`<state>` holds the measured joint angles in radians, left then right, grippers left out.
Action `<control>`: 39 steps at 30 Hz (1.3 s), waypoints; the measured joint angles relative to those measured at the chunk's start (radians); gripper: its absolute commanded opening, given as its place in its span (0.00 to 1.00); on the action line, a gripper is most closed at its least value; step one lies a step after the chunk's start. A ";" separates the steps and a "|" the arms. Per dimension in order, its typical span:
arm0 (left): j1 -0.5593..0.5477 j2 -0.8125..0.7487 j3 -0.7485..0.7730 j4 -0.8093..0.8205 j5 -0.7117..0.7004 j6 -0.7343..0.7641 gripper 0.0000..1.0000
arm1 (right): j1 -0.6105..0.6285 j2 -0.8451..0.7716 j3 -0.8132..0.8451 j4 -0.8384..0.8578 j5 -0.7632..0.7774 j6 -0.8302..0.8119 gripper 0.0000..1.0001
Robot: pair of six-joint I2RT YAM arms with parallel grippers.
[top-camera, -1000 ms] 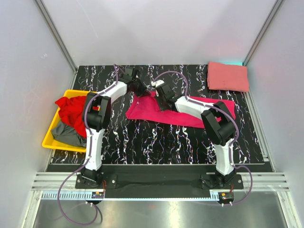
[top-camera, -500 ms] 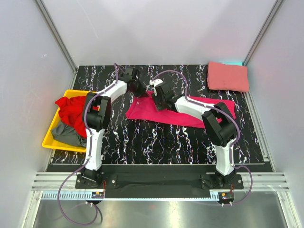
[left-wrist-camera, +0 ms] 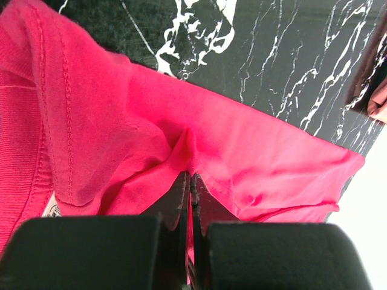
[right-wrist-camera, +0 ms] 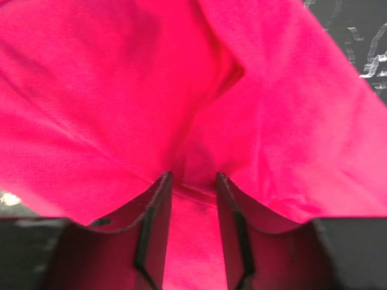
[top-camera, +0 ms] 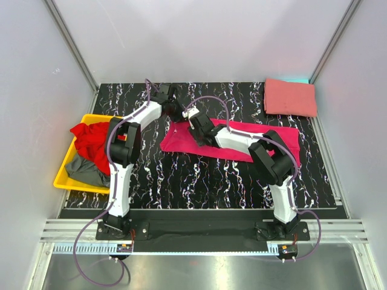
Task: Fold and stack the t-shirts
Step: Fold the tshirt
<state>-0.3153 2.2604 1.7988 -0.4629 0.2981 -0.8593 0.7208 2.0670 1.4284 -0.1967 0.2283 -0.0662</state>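
Shirts number at least five: one magenta cloth t-shirt (top-camera: 179,142) spread mid-table, one folded salmon-pink t-shirt (top-camera: 289,97) at the far right corner with a turquoise one under it, one red t-shirt (top-camera: 91,140) and one grey t-shirt (top-camera: 84,170) in the single yellow plastic bin (top-camera: 62,176). Left gripper (left-wrist-camera: 191,181) pinches the magenta cloth tight, while the right gripper (right-wrist-camera: 192,178) has its jaws parted over it.

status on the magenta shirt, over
Left tool shut on magenta t-shirt edge. Right tool open above same shirt. Salmon t-shirt folded at far right corner, well apart.
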 measured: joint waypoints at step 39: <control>0.000 0.002 0.069 -0.270 -0.114 0.113 0.05 | 0.010 -0.164 -0.135 -0.026 -0.013 0.035 0.00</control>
<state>-0.3153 2.2623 1.8683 -0.7334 0.1844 -0.7464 0.7303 1.9030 1.2938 -0.2222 0.2150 -0.0315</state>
